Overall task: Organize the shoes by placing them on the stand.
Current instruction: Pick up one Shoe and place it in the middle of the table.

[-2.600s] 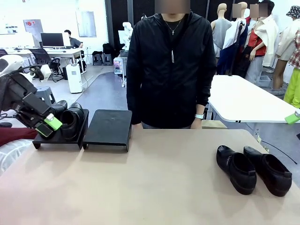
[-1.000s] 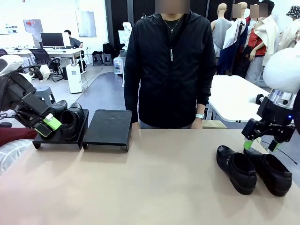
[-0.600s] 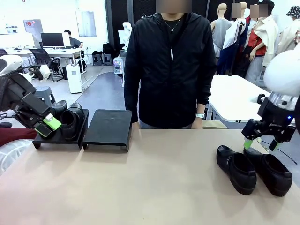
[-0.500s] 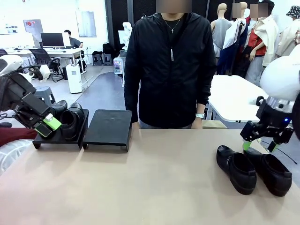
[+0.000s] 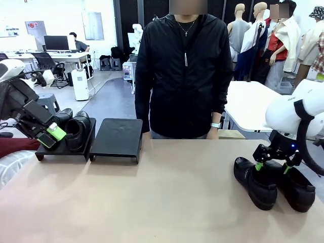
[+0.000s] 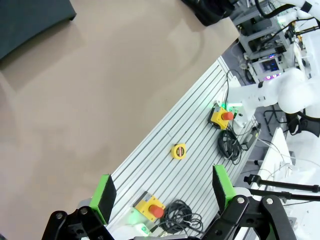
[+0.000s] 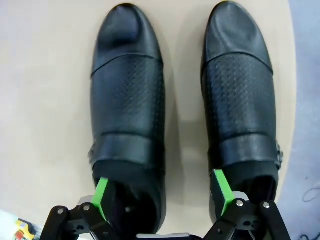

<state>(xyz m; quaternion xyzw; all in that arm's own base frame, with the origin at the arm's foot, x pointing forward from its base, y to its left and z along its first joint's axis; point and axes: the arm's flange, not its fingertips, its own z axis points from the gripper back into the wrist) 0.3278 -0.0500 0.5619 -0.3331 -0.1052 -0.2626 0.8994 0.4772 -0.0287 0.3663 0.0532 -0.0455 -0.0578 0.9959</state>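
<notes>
Right gripper [image 5: 272,167] is spread wide, hovering right over the heel ends of two shoes [image 5: 255,182] sitting side by side, while way across the table [image 5: 167,202] the stand [image 5: 116,134] holds the other pair [image 5: 76,129] next to the equally spread left gripper [image 5: 53,136].

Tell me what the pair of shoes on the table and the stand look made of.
The shoes look like black leather. The toes are smooth and glossy with soft highlights, and there is fine perforated dimpling over the vamp. They could be synthetic. The stand is made of flat matte black panels with no shine and a thin front edge. It is probably painted metal or plastic, but I can't tell which.
</notes>
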